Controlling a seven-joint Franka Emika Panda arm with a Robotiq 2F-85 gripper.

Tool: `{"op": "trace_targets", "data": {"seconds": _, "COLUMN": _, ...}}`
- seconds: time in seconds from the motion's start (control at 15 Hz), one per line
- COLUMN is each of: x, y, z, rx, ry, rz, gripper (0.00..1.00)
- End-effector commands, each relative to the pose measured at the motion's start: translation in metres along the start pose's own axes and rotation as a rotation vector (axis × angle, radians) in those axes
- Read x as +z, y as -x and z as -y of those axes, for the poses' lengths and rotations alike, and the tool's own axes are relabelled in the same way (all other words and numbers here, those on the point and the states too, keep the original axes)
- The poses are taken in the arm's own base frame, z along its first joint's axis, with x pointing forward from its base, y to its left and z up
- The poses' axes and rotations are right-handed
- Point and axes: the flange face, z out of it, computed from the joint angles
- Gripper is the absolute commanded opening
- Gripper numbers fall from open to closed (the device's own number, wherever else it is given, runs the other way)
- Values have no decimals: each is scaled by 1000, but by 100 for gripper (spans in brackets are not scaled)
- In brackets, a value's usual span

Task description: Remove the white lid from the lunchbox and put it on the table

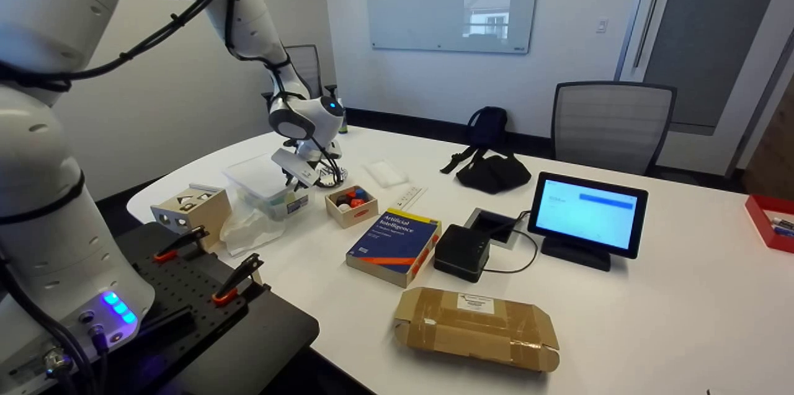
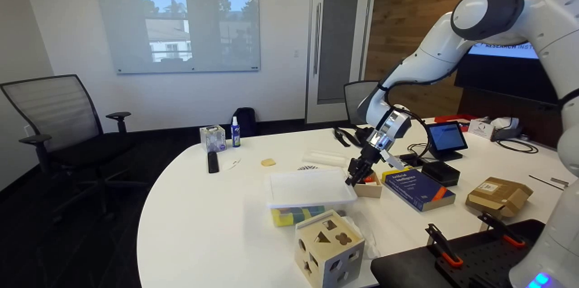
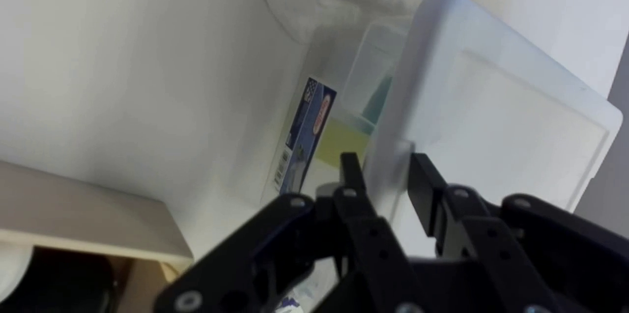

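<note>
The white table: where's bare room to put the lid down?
There's bare table between the lunchbox, slim black object and rounded edge; more between the brown package, screen and red tray. It's crowded around the lid: wooden shape box, plastic bag, small wooden box, fingers.

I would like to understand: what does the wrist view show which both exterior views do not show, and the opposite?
Only the wrist view shows distinctly the barcode on the blue label, and the rim of the white lid between the fingertips of the gripper; whether they grip it, I cannot tell.
Only the exterior views show the blue textbook, the tablet and the brown cardboard package.
Shared: the lunchbox, the white lid over it, the gripper and the small wooden box.
</note>
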Motion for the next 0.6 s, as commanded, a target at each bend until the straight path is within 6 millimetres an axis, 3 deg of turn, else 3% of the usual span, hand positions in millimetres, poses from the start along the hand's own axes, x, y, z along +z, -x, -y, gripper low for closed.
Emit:
{"op": "trace_targets", "data": {"seconds": 0.0, "x": -8, "y": -3, "z": 14, "rx": -10, "ry": 17, "rz": 21, "gripper": 7}}
{"op": "trace_targets", "data": {"seconds": 0.13, "x": -12, "y": -5, "z": 21, "rx": -7, "ry": 23, "rz": 37, "gripper": 2}}
{"op": "trace_targets", "data": {"seconds": 0.53, "x": -23, "y": -16, "z": 44, "rx": 1, "ry": 14, "rz": 67, "gripper": 4}}
